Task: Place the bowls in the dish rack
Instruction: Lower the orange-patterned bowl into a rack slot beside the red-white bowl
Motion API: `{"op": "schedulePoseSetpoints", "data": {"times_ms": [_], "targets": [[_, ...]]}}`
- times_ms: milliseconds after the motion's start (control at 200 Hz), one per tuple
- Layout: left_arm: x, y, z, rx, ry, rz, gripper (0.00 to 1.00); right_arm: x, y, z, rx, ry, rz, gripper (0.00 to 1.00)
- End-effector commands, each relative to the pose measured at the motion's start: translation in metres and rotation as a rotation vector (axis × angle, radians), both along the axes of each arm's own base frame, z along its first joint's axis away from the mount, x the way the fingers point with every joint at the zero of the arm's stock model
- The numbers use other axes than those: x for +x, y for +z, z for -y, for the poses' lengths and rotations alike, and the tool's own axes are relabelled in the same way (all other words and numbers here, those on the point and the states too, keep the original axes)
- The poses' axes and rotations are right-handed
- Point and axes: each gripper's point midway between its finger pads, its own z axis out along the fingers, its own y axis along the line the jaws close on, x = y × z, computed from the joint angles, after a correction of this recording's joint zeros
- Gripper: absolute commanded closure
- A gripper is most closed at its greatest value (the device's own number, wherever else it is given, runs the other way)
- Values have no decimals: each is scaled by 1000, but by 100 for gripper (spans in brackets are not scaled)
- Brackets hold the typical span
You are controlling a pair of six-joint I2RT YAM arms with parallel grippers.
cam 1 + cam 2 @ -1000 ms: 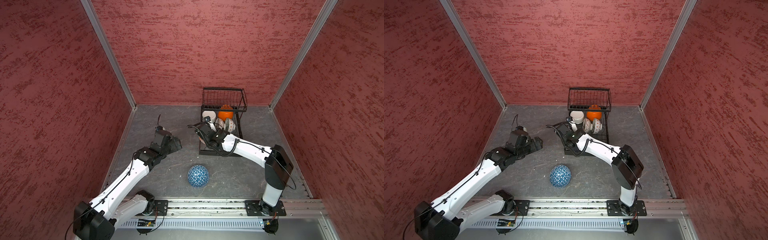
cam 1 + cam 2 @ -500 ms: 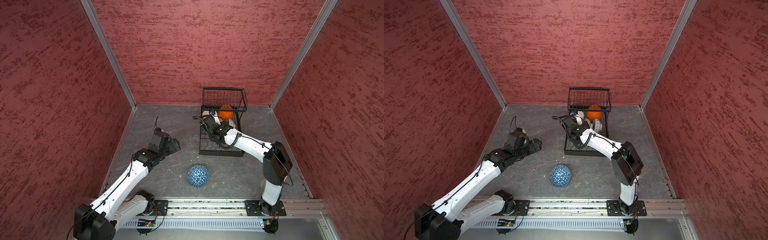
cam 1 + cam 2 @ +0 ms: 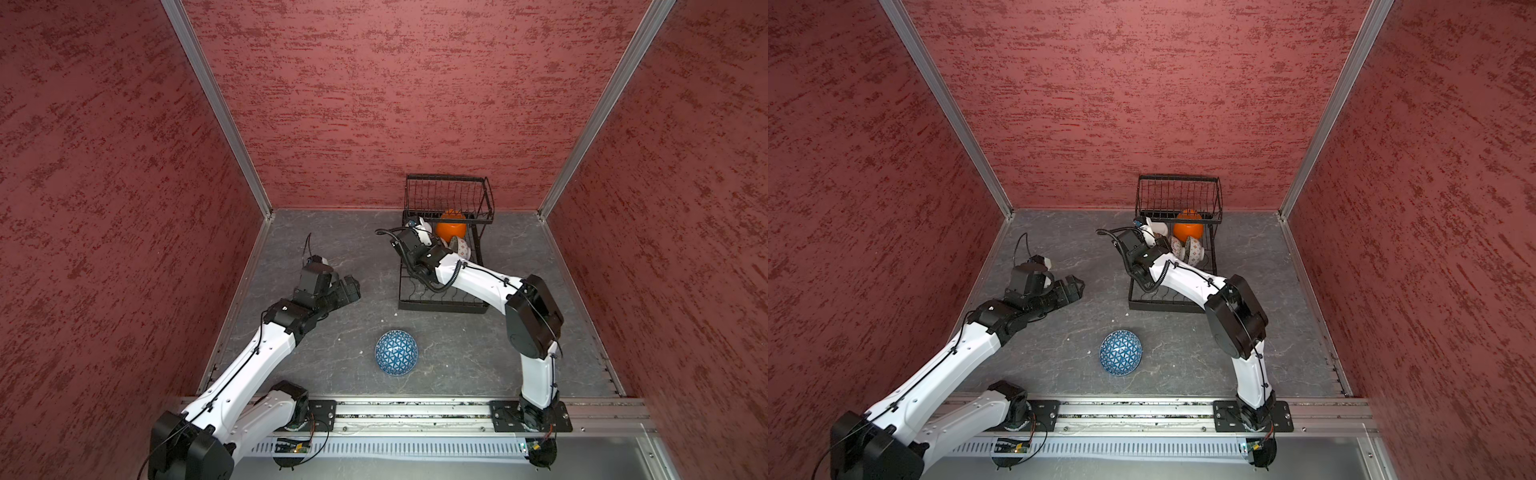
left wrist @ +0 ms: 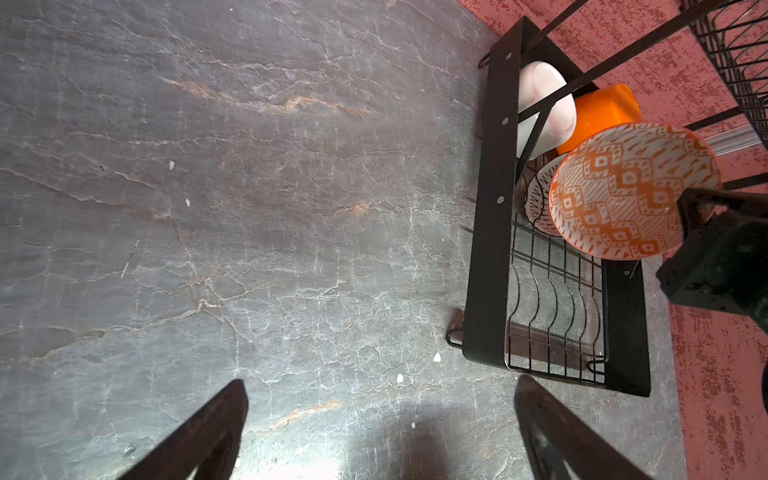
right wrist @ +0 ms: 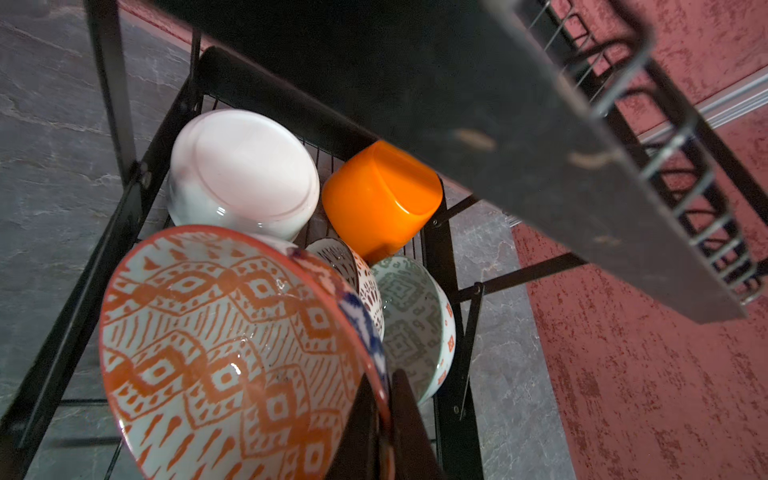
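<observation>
The black wire dish rack [image 3: 440, 308] [image 3: 1173, 308] stands at the back right. Its base holds a white bowl [image 5: 245, 166], an orange bowl [image 5: 378, 199] [image 3: 451, 229], a grey-green patterned bowl [image 5: 409, 316] and a dark-dotted one [image 5: 345, 257]. My right gripper [image 5: 384, 415] is shut on the rim of a red-and-white patterned bowl [image 5: 208, 340] [image 4: 631, 195], held on edge over the rack's base beside the others. A blue patterned bowl [image 3: 396, 352] [image 3: 1120, 352] stands upright on the floor, in front of the rack. My left gripper [image 4: 380, 382] [image 3: 349, 286] hovers open and empty, left of the rack.
The rack's raised upper basket [image 3: 449, 193] overhangs the bowls, and my right arm [image 3: 469, 278] reaches in under it. Red walls close the cell on three sides. Small white chips [image 4: 436, 357] dot the grey floor near the rack's corner.
My right gripper has carried the red-and-white bowl from the rack's front left edge deeper into the rack, toward the other bowls. The left arm has shifted slightly.
</observation>
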Motion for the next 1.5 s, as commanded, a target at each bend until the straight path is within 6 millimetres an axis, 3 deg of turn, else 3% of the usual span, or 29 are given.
{"op": "schedulePoseSetpoints", "data": {"times_ms": [0,792,1102,1498], "targets": [[1,4,-1,-7,-13,27,0,13,23,1,-11,-41,97,100],[4,-2,-14,-10,5,19,0,41,9,0,-170,-84,164,100],[6,-7,-15,-16,4,13,0,43,7,1,-197,-109,200,100],[8,-12,-13,-19,-3,2,0,43,-18,2,-215,-121,184,100]]}}
